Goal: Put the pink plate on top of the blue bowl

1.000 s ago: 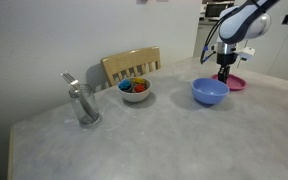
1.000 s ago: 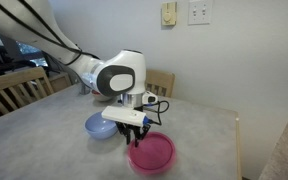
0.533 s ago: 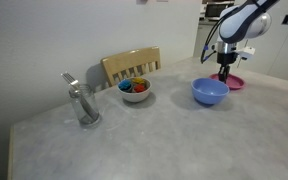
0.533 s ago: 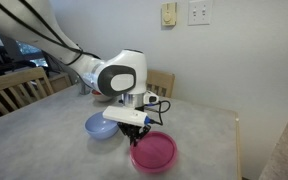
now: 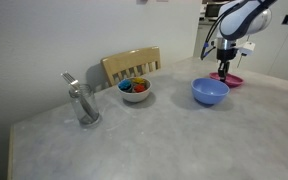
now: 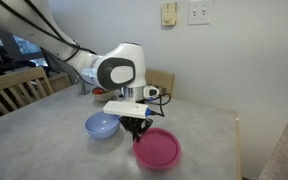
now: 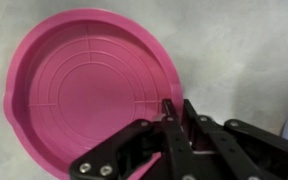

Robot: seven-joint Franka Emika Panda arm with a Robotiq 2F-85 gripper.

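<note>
Here, a firm pinch by the claw (image 7: 174, 108) on the rim of the pink plate (image 7: 84, 90), at roughly 4 o'clock on the plate's round in the wrist view; black fingers (image 7: 192, 128) drawn close together with the pink edge between them; raised rings on the plate's inner face, turned toward the camera.

Seen in an exterior view, the claw (image 6: 136, 128) pointing straight down, closed on the near-bowl edge of the pink plate (image 6: 158, 150); plate somewhat tilted there; impossible to tell whether resting on the grey table (image 6: 54, 150) or just clear of it; blue bowl (image 6: 102, 125) at about 10 o'clock from the plate, near but apart, open side up and with nothing on top.

In an exterior view again, claw (image 5: 224, 70) above the pink plate (image 5: 233, 81), at about 1 o'clock from the blue bowl (image 5: 210, 92) and just beside it; white bowl (image 5: 135, 90) with colourful bits inside at 9 o'clock from the blue bowl, well apart; wooden chair (image 5: 132, 66) back at 12 o'clock from the white bowl, past the table (image 5: 164, 140) edge; upright glass jar (image 5: 81, 103) at 8 o'clock from the white bowl.
</note>
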